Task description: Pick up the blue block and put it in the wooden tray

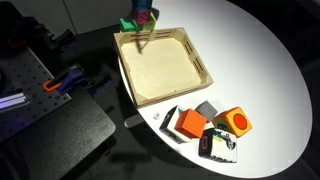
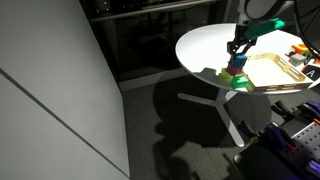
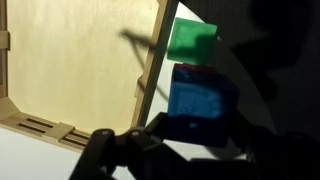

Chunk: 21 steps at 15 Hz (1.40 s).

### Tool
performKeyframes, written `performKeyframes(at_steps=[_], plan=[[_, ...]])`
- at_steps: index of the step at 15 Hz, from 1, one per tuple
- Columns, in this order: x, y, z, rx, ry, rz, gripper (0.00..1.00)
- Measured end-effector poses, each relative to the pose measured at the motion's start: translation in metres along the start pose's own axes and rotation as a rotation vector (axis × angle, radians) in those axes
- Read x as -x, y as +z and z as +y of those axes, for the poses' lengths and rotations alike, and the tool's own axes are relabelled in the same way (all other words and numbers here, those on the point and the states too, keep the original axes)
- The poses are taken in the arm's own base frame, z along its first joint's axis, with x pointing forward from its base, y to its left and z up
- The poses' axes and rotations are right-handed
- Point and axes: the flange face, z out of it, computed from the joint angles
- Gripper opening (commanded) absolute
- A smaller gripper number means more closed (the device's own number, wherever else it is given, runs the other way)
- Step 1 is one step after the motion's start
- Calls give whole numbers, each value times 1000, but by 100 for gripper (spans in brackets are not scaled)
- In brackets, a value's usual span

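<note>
Panda arm (image 2: 262, 10): rounded link shells, pale grey-white, slightly glossy, with a darker band at the joint; visible at top edge of an exterior view. Robotiq gripper (image 2: 237, 50): black, compact body tapering to slim dark fingers. In an exterior view the gripper (image 1: 140, 30) reads as a small dark shape, detail unresolved. Wrist view: fingers (image 3: 110, 155) matte black, rounded linkage outlines, blurred edges; second dark mass along right margin. Screws, cables, markings: too dark to tell.

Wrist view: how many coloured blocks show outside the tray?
2. A green block sits just right of the tray rim. A blue block shows directly below it in the picture, larger in frame. More may lie out of frame.
</note>
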Motion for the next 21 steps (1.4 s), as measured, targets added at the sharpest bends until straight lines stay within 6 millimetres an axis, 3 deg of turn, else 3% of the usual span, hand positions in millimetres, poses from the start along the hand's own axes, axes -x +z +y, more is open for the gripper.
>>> performKeyframes(at_steps=[4, 6, 12, 19, 20, 21], plan=[[0, -1, 4, 3, 12, -5, 4], [0, -1, 7, 5, 18, -8, 0], [4, 7, 23, 13, 46, -29, 2], [26, 31, 54, 24, 100, -94, 3], [30, 34, 60, 24, 110, -103, 28], [33, 35, 64, 23, 119, -108, 29]])
